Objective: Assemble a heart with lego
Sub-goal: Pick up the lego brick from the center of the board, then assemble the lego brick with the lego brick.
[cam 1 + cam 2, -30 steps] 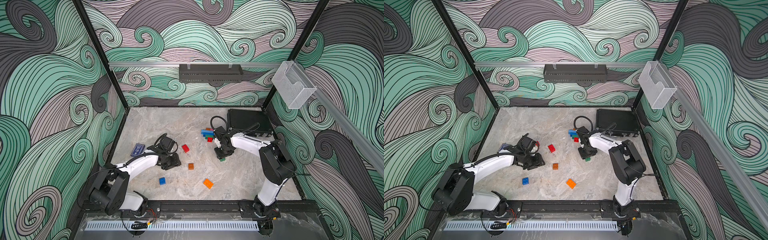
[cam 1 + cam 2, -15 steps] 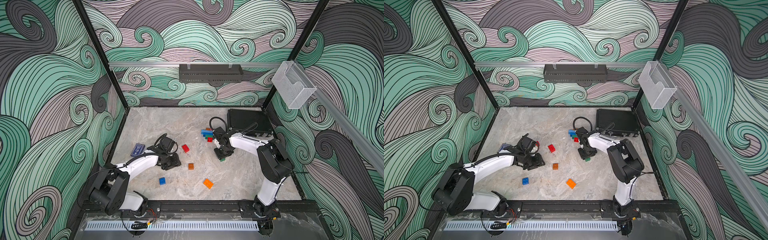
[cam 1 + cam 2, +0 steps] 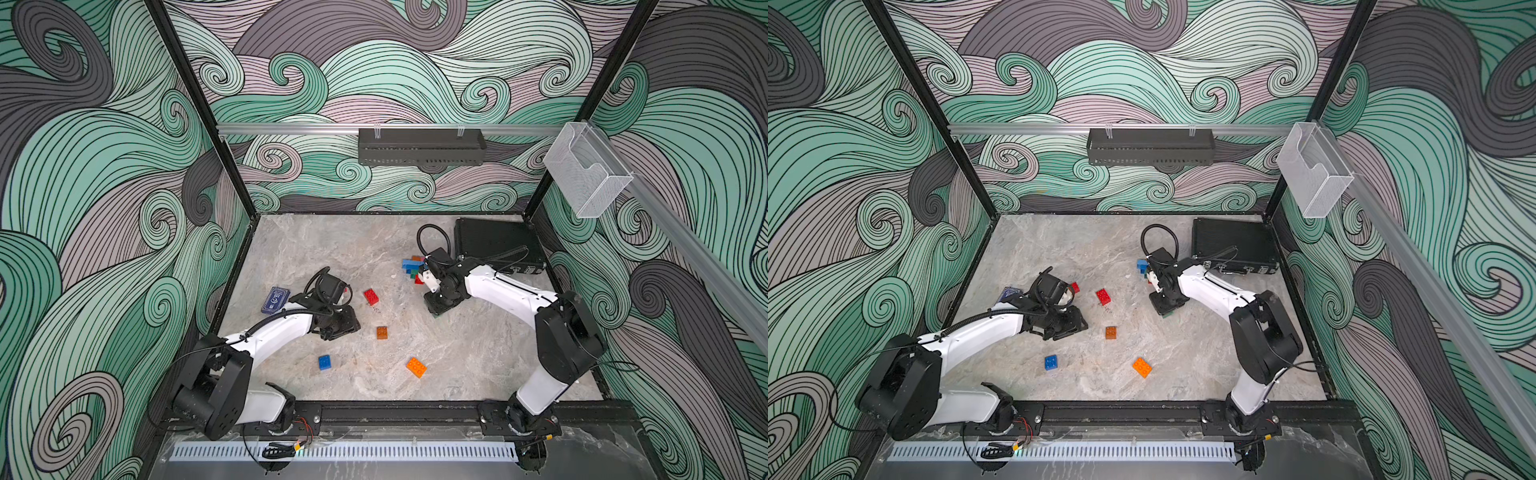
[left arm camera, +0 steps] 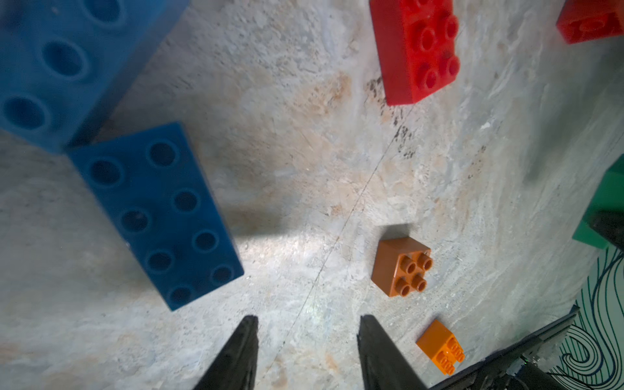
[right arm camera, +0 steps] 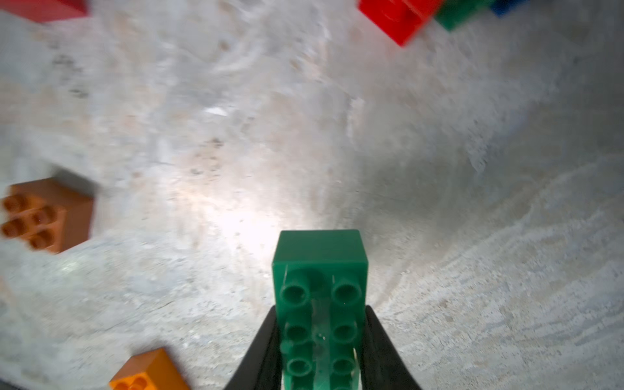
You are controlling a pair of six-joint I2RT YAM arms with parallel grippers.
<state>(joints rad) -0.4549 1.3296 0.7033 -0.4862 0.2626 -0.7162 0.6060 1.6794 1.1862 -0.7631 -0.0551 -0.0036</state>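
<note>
Lego brick (image 5: 319,260) in right claw (image 5: 320,310)

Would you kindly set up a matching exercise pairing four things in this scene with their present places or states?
Things:
1. green oblong studded plastic brick
2. left gripper
3. flat dark blue card box
4. bright orange oblong plastic brick

States:
A. loose, studs up, toward the front of the table
B. clamped in the right gripper
C. open and empty
D. lying flat by the left wall

Pairs: 1-B, 2-C, 3-D, 4-A
</note>
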